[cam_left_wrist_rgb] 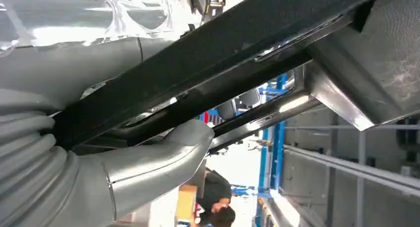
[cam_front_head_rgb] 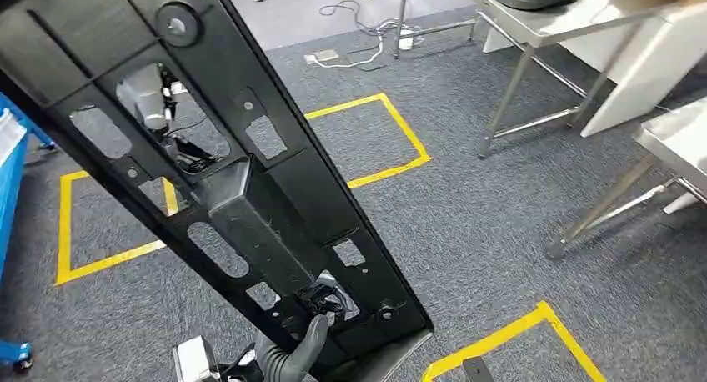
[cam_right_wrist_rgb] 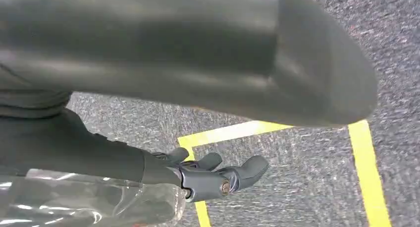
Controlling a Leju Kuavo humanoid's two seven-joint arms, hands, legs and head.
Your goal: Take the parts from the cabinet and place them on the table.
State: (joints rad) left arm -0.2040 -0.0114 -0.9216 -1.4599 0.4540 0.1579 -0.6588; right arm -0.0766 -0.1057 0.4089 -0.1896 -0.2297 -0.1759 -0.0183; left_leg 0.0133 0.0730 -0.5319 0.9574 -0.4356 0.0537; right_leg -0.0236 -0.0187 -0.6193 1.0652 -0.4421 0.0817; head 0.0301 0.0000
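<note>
A long black plastic panel (cam_front_head_rgb: 250, 190) with several cut-outs slants across the head view, from the upper left down to the lower middle. My left hand (cam_front_head_rgb: 150, 98) shows at one cut-out near the panel's lower end. In the left wrist view its grey thumb (cam_left_wrist_rgb: 163, 157) presses against the panel's black rail (cam_left_wrist_rgb: 223, 53). My right hand (cam_front_head_rgb: 304, 349) is empty. In the right wrist view its dark fingers (cam_right_wrist_rgb: 218, 175) lie below its blurred dark thumb (cam_right_wrist_rgb: 198, 53), over the carpet.
Grey carpet with yellow tape squares (cam_front_head_rgb: 392, 132) lies below. Metal-legged tables (cam_front_head_rgb: 534, 40) stand at the upper right, another (cam_front_head_rgb: 675, 140) at the right edge. A blue frame (cam_front_head_rgb: 10, 182) is at the left edge. Cables and a power strip (cam_front_head_rgb: 367, 48) lie ahead. A person (cam_left_wrist_rgb: 218, 202) stands by blue racks.
</note>
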